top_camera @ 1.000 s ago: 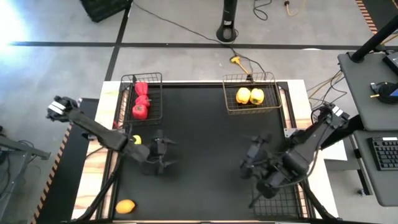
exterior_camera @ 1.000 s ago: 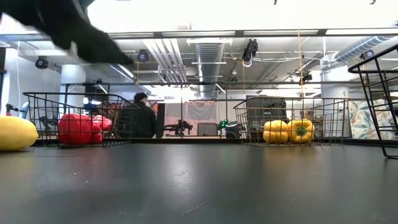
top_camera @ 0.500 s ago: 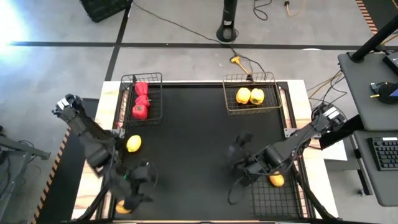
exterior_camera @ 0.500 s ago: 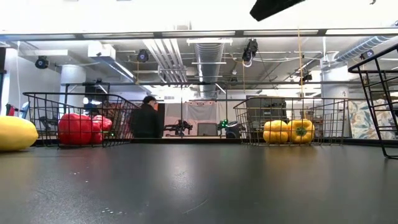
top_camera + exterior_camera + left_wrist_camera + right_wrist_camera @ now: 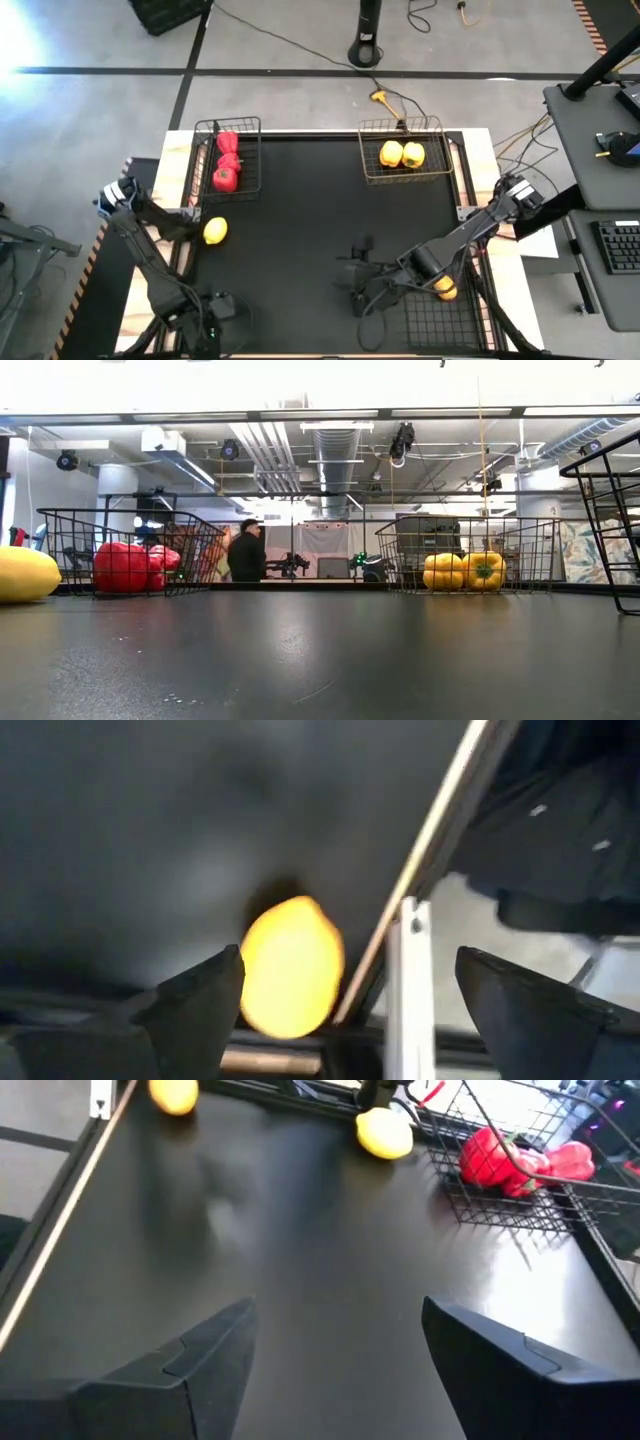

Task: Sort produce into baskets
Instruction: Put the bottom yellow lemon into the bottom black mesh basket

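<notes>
Orange-yellow citrus fruit (image 5: pixel 291 966) lies between the left gripper's (image 5: pixel 340 990) wide-spread fingers at the surface's (image 5: pixel 320 230) seven-o'clock corner; both wrist views show it, the arm hiding it from above. Half a second ago that gripper was still short of it. At five o'clock, the right gripper (image 5: pixel 362 290), fingers apart, holds nothing.

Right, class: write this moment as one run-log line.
left hand open, aimed at edge citrus | right hand open, empty | red peppers, yellow peppers basketed | second citrus loose
</notes>
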